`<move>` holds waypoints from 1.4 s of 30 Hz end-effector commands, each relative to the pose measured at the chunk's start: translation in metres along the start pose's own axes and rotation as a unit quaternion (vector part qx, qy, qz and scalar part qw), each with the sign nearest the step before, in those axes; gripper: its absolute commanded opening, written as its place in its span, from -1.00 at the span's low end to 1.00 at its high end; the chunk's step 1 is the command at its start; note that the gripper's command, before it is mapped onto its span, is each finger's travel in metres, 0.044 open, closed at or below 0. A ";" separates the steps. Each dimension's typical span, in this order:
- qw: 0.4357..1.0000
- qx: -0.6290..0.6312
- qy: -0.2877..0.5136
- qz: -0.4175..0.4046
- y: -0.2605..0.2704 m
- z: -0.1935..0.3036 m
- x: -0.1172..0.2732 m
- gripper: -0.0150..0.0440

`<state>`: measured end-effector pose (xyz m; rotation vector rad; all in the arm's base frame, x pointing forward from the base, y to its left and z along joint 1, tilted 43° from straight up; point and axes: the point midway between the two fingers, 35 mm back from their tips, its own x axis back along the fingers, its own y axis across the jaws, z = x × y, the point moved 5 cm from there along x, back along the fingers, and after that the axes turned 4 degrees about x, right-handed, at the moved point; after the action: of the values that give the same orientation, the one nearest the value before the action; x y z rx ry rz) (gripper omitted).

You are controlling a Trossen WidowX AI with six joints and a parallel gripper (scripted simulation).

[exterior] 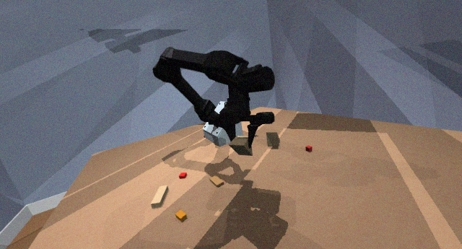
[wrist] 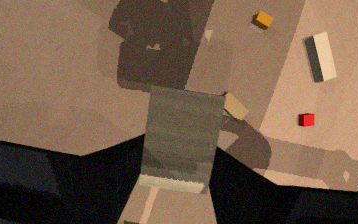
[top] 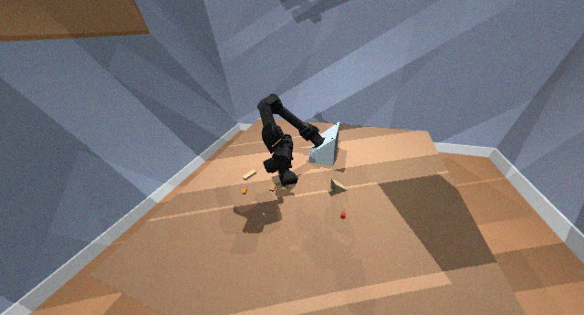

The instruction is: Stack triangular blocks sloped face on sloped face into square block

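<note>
The pincer (top: 282, 180) (exterior: 242, 138) (wrist: 178, 142) is gripping one triangular block (exterior: 241, 146) (wrist: 182, 137), holding it above the table (top: 292, 260) (exterior: 343, 206) (wrist: 40, 90)! The other triangular block (top: 337, 186) (exterior: 273, 140) is standing on the table, apart from the held one. A red cube (top: 343, 215) (exterior: 309, 149) is sitting apart from it, while a pale bar (top: 249, 174) (exterior: 159, 196) (wrist: 322, 57) is lying near an orange block (top: 245, 191) (exterior: 181, 215) (wrist: 263, 20).

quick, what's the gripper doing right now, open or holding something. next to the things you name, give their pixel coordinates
Gripper (exterior: 242, 145) (wrist: 178, 142): closed on one triangular block (top: 276, 180) (exterior: 241, 147) (wrist: 182, 135), held above the table.
</note>
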<state>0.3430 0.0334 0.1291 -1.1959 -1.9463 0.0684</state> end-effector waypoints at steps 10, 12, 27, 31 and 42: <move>1.000 -0.001 0.011 -0.026 0.020 0.026 0.016 -0.49; 0.999 -0.001 0.014 -0.029 0.026 0.032 0.020 -0.49; 0.998 0.005 0.032 -0.046 0.058 0.088 0.049 -0.49; 0.998 0.007 0.036 -0.048 0.064 0.104 0.057 -0.49; 0.998 0.008 0.042 -0.046 0.077 0.152 0.078 -0.49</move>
<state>0.2868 0.1769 0.0488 -1.0806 -1.9211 -0.0031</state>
